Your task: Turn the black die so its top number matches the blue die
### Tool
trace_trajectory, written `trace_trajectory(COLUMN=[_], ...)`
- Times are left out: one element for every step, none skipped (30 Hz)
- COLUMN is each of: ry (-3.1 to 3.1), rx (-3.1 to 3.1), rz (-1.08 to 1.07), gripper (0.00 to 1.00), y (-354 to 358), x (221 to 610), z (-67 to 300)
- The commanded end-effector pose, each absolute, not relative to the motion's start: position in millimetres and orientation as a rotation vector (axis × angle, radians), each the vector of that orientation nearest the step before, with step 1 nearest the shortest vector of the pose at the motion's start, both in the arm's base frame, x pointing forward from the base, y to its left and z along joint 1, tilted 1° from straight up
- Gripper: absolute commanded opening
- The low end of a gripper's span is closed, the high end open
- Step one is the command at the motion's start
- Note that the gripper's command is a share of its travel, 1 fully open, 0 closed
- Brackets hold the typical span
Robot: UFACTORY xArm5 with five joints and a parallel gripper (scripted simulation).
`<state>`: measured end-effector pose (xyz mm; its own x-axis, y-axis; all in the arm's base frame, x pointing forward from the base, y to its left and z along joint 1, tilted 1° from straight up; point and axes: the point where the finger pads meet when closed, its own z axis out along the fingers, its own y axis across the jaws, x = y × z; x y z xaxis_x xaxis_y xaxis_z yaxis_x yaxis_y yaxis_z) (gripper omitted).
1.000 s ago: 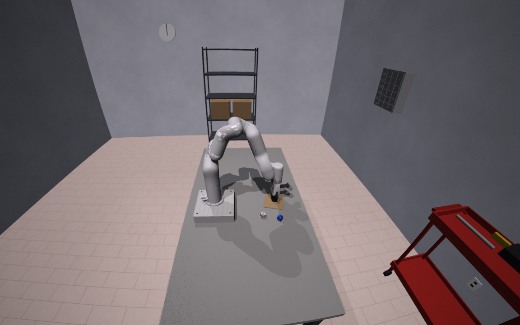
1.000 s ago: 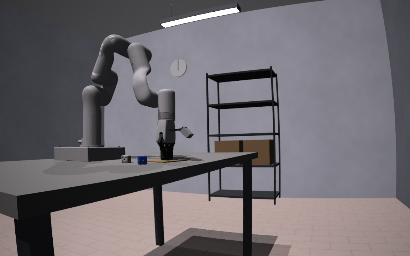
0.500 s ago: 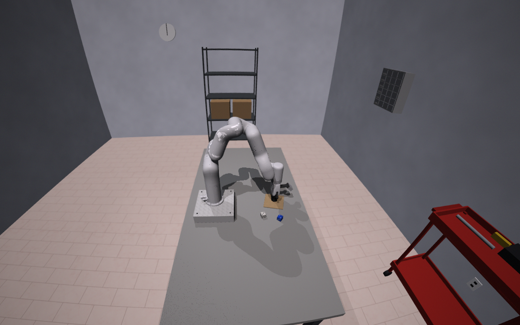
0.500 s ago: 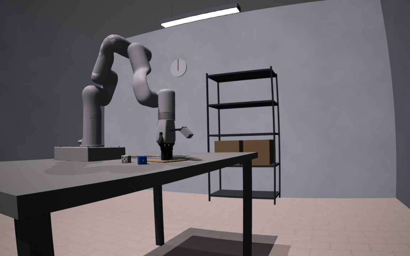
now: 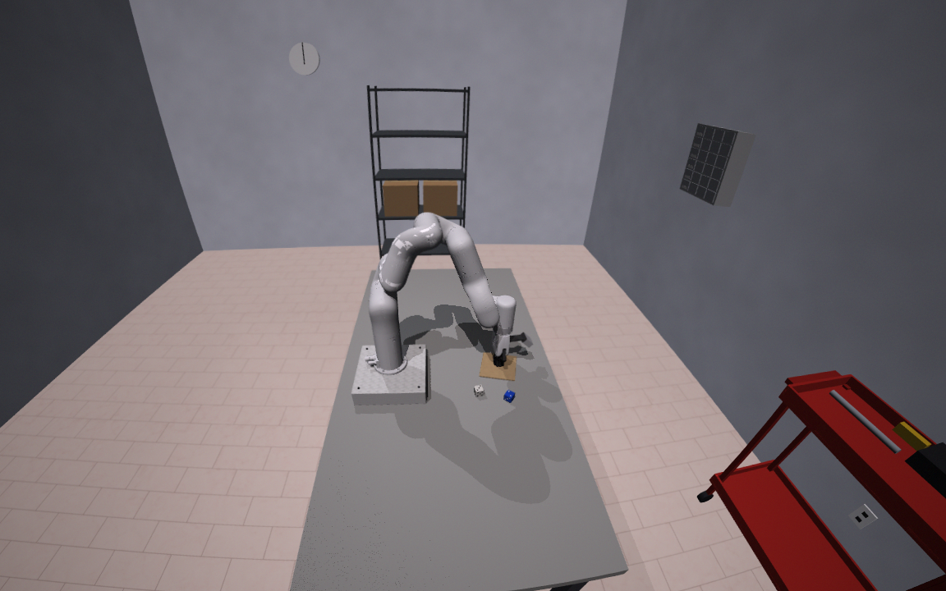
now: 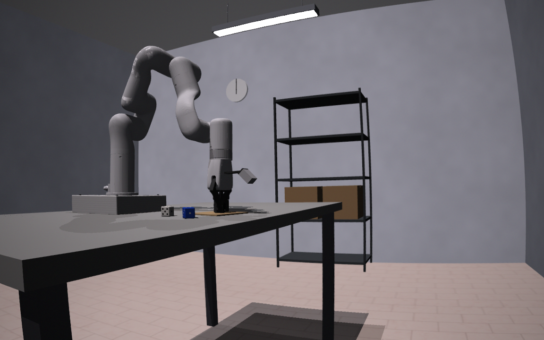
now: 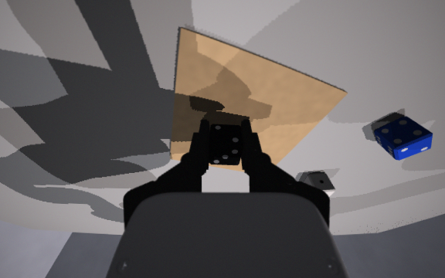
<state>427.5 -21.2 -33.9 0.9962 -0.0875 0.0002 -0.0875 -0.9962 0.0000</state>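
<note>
My gripper (image 7: 225,130) (image 5: 499,359) (image 6: 220,206) is shut on the black die (image 7: 225,144), which sits low on the tan mat (image 7: 284,96) (image 5: 507,370) (image 6: 233,212) near its middle. The die's visible face shows several white pips. The blue die (image 7: 404,137) (image 5: 508,396) (image 6: 188,212) lies on the grey table to the right of the mat in the wrist view, with four pips on top. A white die (image 7: 317,181) (image 5: 478,391) (image 6: 167,210) lies near the gripper's right side, partly hidden by the gripper body in the wrist view.
The arm's base plate (image 5: 390,382) stands on the table (image 5: 447,478) left of the dice. A black shelf rack (image 5: 419,168) with cardboard boxes stands behind the table. A red cart (image 5: 880,470) stands at the lower right.
</note>
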Motion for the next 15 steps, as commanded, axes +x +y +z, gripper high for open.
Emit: trace_trajectory(ry=[-0.138,-0.138,-0.138,-0.138,-0.138,-0.138,-0.138,-0.138,-0.138,-0.138,-0.138,-0.138,-0.138,-0.138,-0.138], rx=[3.139,3.139,3.139,3.139,3.139,3.139,3.139,3.139,3.139,3.139,3.139,3.139,3.139,3.139,3.139], rz=[0.005,0.005,0.005,0.005,0.005,0.005,0.005,0.005,0.005,0.005,0.005,0.005,0.005,0.005,0.005], gripper=[0.27,0.27,0.27,0.27,0.27,0.27,0.27,0.27,0.27,0.27,0.27,0.27,0.27,0.27,0.27], y=[-21.3,-21.3,-21.3,-21.3,-21.3,-21.3,-21.3,-21.3,-21.3,-21.3,-21.3,-21.3,-21.3,-21.3,-21.3], x=[428.8,428.8,428.8,428.8,428.8,428.8,428.8,428.8,428.8,428.8,428.8,428.8,428.8,428.8,428.8], z=[-32.9,-32.9,-32.9,-32.9,-32.9,-32.9,-32.9,-32.9,-32.9,-32.9,-32.9,-32.4,-31.4,-29.6,-26.9])
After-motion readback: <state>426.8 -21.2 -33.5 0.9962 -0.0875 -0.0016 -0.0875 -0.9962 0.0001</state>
